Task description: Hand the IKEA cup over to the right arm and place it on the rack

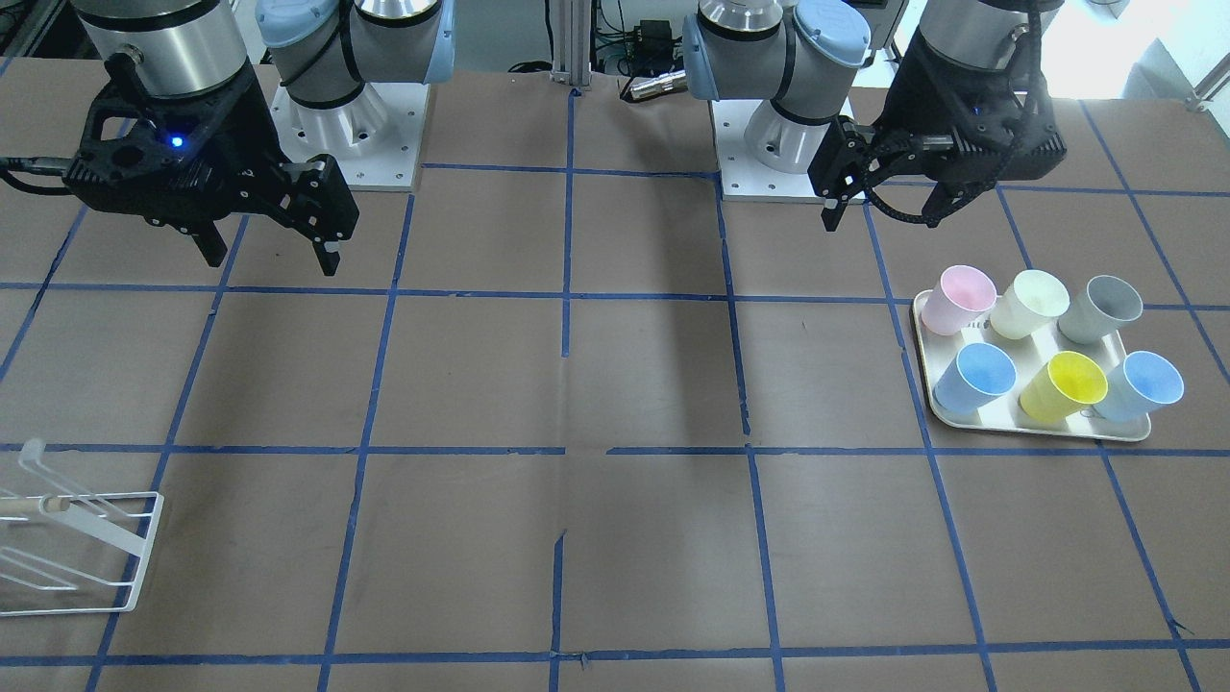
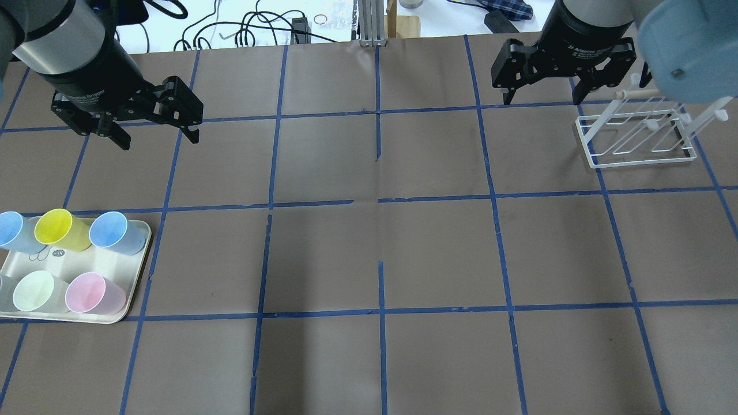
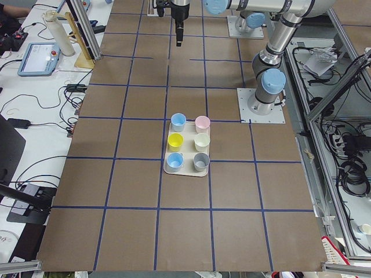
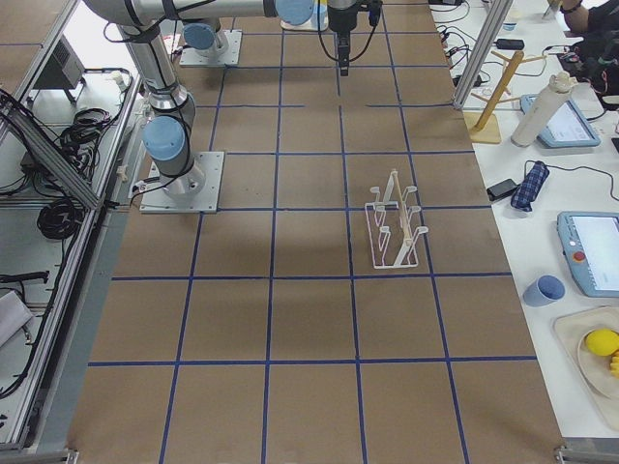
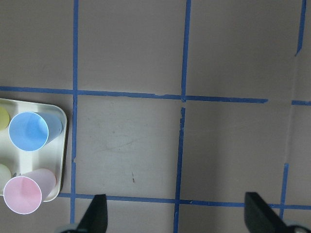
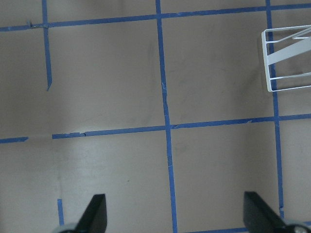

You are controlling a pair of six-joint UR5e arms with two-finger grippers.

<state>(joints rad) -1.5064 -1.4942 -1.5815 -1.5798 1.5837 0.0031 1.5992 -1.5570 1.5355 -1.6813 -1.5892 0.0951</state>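
IKEA cup (image 2: 115,233): stands mouth up on the cream tray (image 2: 138,265) at the left end of the table (image 2: 380,259), in the tray's corner farthest from the robot and nearest the table's middle. Shares that far row with a yellow cup (image 2: 57,229) just beside it and, beyond that, a second blue cup (image 2: 14,230) much like it. Backs onto a nearer row of grey cup (image 1: 1105,308), pale green cup (image 2: 34,291) and pink cup (image 2: 92,294). Sits well apart from both grippers. Farther right, high over the bare table: left gripper (image 2: 159,141), pointed down, fingers spread wide with nothing between them, clear of the tray. Across the middle, blue tape lines (image 2: 377,196) in a grid on the brown surface. Then right gripper (image 2: 542,99), likewise held high, fingers wide apart and empty, left of the rack (image 2: 640,163) and not touching it. At the right end, the rack itself: white wire, slanted prongs
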